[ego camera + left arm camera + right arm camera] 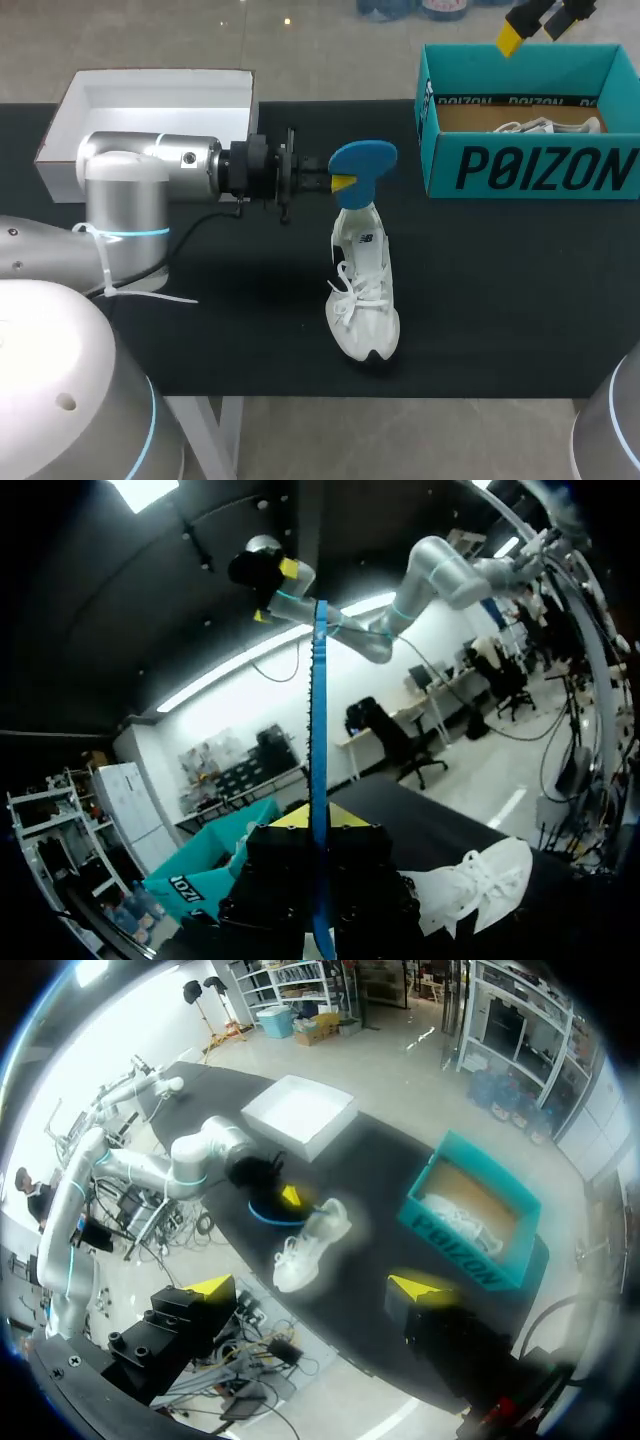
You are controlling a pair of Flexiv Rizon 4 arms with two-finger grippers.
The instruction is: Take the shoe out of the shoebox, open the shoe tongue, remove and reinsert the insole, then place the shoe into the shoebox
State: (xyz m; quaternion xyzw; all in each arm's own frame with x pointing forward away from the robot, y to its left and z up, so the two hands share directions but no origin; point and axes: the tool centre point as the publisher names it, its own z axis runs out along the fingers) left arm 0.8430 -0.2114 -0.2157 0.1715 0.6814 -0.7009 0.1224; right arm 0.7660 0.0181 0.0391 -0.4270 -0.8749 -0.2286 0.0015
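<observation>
The left gripper [340, 184] is clamped on the blue insole [362, 160]. In the left wrist view the insole [318, 700] stands on edge between the two fingers, which press on it from both sides. The insole is held in the air at the heel end of the white shoe [365, 290], and from above it overlaps the shoe's collar. Whether it touches the shoe cannot be told. The left arm [150, 175] runs level out to the shoe's left.

The right gripper [315, 1285] has its yellow tips spread wide with nothing between them. It hangs high, well apart from the shoe, out past the shoe's heel and to its right.

The shoe lies on the black table [500, 300], laces up and loose. Its toe is toward the robot and its heel toward the far side. The teal shoebox [530, 170] sits open beyond the shoe and to its right, apart from it and beneath the right gripper. A second white shoe [545, 127] lies inside it. A shallow white box [60, 130], also open, stands beyond the shoe to its left, past the left arm.
</observation>
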